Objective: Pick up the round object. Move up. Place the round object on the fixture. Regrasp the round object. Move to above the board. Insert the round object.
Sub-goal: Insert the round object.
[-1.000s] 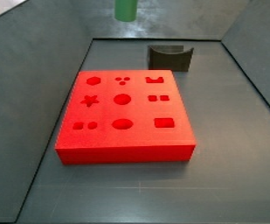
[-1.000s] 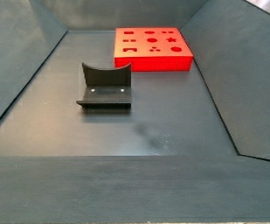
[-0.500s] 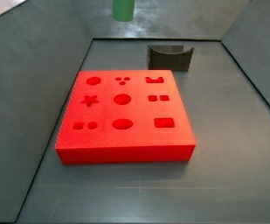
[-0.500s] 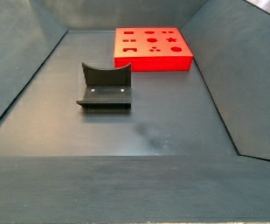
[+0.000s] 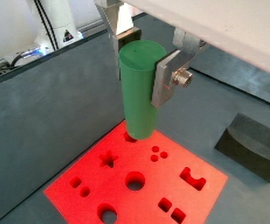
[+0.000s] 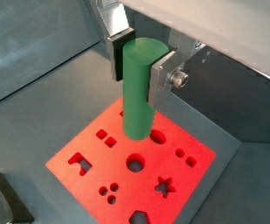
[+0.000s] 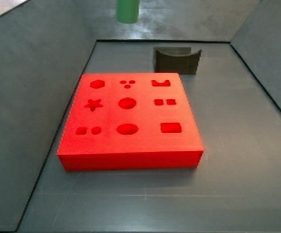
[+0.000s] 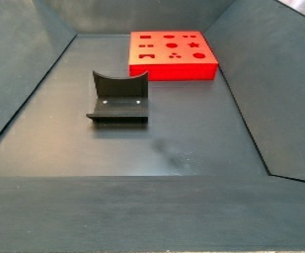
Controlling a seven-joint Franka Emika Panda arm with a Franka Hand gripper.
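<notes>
The round object (image 5: pixel 138 96), a smooth green cylinder, hangs upright in my gripper (image 5: pixel 143 57), which is shut on its upper end. Both wrist views show the silver fingers (image 6: pixel 161 77) pressing its sides. The peg (image 6: pixel 138 96) is high above the board (image 6: pixel 161 160), a bright red slab with shaped recesses, and well clear of it. In a side view only the peg's lower end (image 7: pixel 128 9) shows at the picture's upper edge, above the middle of the board's far edge. The gripper is out of frame in both side views. The fixture (image 7: pixel 178 59), a dark notched block, stands bare behind the board.
The bin's sloping grey walls (image 7: pixel 34 82) surround the floor. The fixture (image 8: pixel 119 97) sits on its base plate in front of the board (image 8: pixel 182 72) in a side view. It also shows beside the board (image 5: pixel 161 179) as a dark block (image 5: pixel 253 144).
The peg's lower end has barely moved in the side view. Board and fixture have not moved.
</notes>
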